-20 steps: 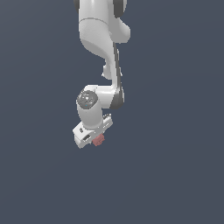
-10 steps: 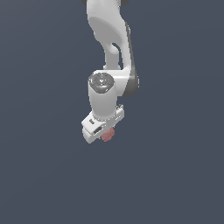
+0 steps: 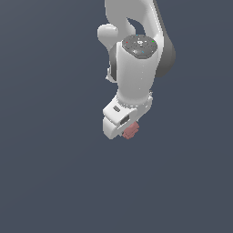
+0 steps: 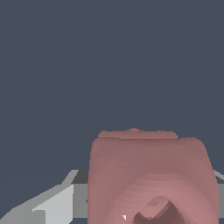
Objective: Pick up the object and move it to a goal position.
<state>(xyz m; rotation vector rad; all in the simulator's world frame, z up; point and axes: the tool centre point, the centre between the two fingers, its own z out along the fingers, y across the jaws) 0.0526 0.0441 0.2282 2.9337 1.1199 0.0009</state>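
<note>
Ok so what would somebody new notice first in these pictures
Probably the white robot arm reaching down the middle of the exterior view against a plain dark grey-blue background. Next, the small pinkish-red block at its gripper, which fills much of the wrist view, flanked by grey gripper parts.

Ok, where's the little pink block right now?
In the exterior view, the pink block sits just right of centre, tucked at the tip of the gripper below the white arm; it fills the lower middle and right of the wrist view.
</note>
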